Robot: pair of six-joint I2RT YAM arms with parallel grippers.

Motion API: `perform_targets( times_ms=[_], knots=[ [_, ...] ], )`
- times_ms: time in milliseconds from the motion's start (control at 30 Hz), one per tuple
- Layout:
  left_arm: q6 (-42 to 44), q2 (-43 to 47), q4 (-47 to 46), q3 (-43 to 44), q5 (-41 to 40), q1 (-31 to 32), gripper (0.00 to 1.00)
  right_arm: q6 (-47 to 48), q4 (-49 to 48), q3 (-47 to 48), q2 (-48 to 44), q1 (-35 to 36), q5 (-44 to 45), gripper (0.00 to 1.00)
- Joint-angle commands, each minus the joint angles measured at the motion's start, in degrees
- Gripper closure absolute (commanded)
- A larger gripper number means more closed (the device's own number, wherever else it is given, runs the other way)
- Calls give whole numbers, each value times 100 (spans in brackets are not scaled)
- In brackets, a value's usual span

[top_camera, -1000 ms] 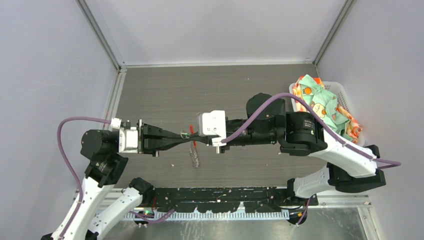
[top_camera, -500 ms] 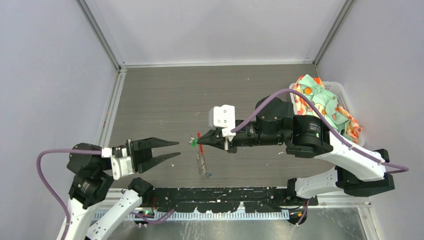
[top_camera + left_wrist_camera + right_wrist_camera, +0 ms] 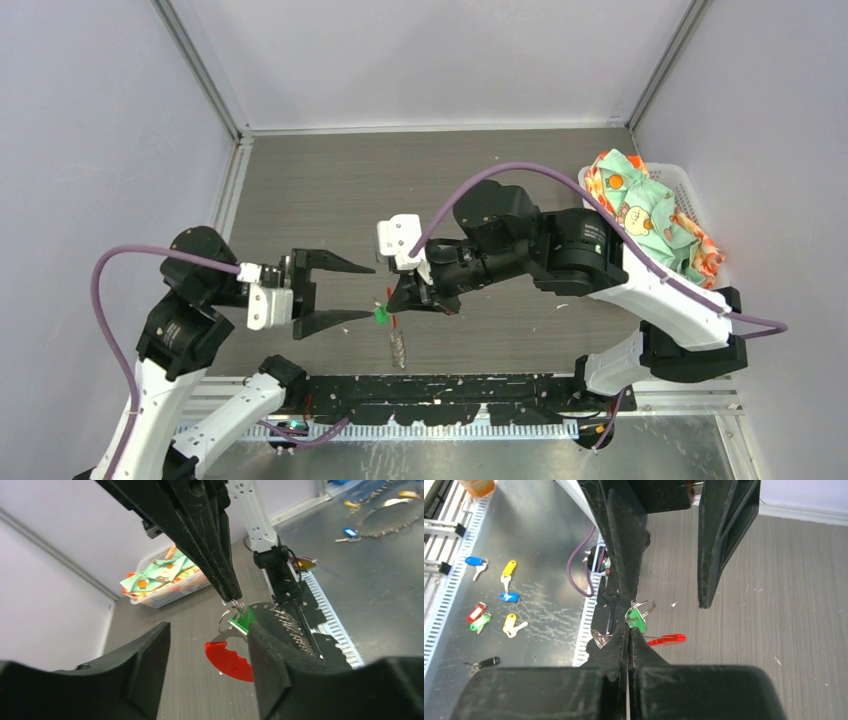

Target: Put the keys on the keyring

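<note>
My right gripper (image 3: pixel 393 304) is shut on the top of the keyring (image 3: pixel 398 342), where a small wire ring (image 3: pixel 226 618) sits. Its pinched tips show in the right wrist view (image 3: pixel 629 626). A green-headed key (image 3: pixel 637 619) hangs at those tips; the same key (image 3: pixel 381 316) shows from above. Below it hang the red loop (image 3: pixel 227 657) and the silvery chain (image 3: pixel 295 630). My left gripper (image 3: pixel 358 293) stands open just left of the key, touching nothing. In its wrist view its fingers (image 3: pixel 150 652) frame the hanging key and red loop.
A white basket (image 3: pixel 688 185) of patterned cloth stands at the right edge. Several spare keys with coloured heads lie on the metal shelf near the arm bases, among them a blue one (image 3: pixel 475 561) and a yellow one (image 3: pixel 509 569). A black rail (image 3: pixel 450 388) runs along the near edge.
My left gripper has opened and let go. The right gripper, still shut, has carried the keyring and green key toward the near edge.
</note>
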State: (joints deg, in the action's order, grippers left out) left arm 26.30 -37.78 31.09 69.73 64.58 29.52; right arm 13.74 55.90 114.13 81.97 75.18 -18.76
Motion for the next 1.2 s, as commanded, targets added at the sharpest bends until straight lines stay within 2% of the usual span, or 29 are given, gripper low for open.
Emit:
perform_targets(
  times_ms=[0, 200, 267, 467, 633, 767, 900, 1033, 1167],
  knots=[
    [293, -123, 605, 183, 623, 1, 48, -74, 269, 395, 69, -26, -311, 99],
    [668, -168, 1012, 238, 701, 1, 61, -80, 255, 459, 164, -99, -388, 99],
    [756, -163, 1084, 215, 705, 1, 63, -94, 237, 457, 183, -129, -448, 99],
    [991, -182, 1126, 128, 763, -1, 53, -134, 293, 552, 347, -267, -759, 99],
    [1140, -233, 1121, 120, 781, 1, 50, -148, 341, 666, 495, -352, -925, 99],
    [1148, -266, 1150, 120, 840, 1, 62, -144, 313, 682, 530, -386, -945, 99],
    [1665, -230, 1595, 154, 743, 1, 73, -167, 219, 605, 465, -425, -949, 99],
    [2362, -230, 2181, 221, 638, 1, 85, -279, -207, 250, 221, -475, -881, 99],
    [2592, -192, 2249, 251, 554, 1, 98, -512, -808, -245, -91, -593, -878, 99]
  ],
)
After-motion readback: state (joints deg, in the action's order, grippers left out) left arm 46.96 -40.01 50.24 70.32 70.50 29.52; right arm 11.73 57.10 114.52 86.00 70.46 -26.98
